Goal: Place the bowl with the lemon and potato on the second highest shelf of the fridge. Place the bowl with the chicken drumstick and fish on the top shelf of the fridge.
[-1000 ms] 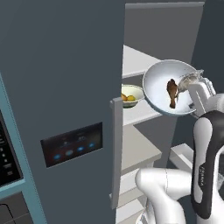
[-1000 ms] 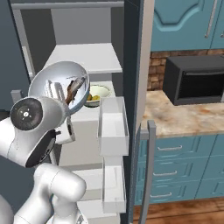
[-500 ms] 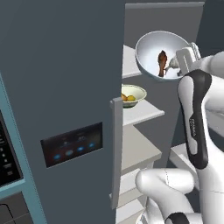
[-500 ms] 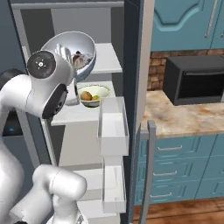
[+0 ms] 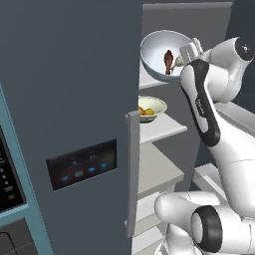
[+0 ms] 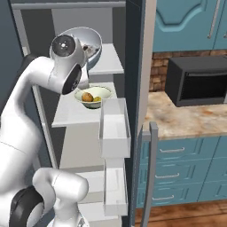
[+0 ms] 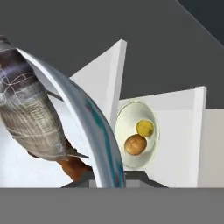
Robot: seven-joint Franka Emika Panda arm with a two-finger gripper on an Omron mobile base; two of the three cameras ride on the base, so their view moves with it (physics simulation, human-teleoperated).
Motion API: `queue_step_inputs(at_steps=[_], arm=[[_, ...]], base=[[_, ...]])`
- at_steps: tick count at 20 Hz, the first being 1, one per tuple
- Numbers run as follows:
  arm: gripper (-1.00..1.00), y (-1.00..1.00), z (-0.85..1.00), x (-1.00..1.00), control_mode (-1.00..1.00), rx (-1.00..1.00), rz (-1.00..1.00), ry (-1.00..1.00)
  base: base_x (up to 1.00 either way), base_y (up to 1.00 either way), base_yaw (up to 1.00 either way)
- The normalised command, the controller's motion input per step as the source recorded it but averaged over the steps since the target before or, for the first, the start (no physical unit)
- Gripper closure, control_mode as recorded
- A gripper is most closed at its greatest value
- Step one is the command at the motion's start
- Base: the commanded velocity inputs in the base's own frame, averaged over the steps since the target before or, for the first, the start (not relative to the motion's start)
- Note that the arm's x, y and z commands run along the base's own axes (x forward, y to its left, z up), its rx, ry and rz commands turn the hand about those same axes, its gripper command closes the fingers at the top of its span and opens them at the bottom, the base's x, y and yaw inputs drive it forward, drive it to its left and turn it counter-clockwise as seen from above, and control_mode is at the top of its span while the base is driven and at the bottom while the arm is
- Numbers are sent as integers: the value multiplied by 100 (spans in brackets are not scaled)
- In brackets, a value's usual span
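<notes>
The claw (image 5: 185,56) is clamped nearly closed on the rim of the pale blue-grey bowl (image 5: 159,50), held tilted at the height of the top shelf (image 6: 108,62) of the open fridge. The chicken drumstick (image 5: 169,61) and the fish (image 7: 26,113) lie inside this bowl. The cream bowl (image 5: 152,107) sits flat on the second highest shelf (image 5: 162,128), just below, with the lemon (image 7: 145,128) and the potato (image 7: 135,145) side by side in it. White door bins (image 6: 114,128) line the open door at right. Right of the fridge, a speckled countertop (image 6: 190,119) carries a black microwave (image 6: 197,80) before a brick backsplash, with teal cabinets above and below
</notes>
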Motion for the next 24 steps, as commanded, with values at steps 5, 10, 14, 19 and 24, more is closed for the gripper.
queue_step_inputs(at_steps=[5, 10, 14, 19, 24], arm=[[100, 22, -24, 100, -100, -3, -17, 9], [100, 6, 1, 100, -100, 1, -9, 20], [100, 0, 27, 99, -100, 5, -1, 32], [-100, 15, 11, 35, -100, -1, -5, 11], [-100, 28, -1, -84, -100, -7, 0, -40]], base=[[0, 0, 0], [0, 0, 0], [0, 0, 0], [0, 0, 0], [0, 0, 0]])
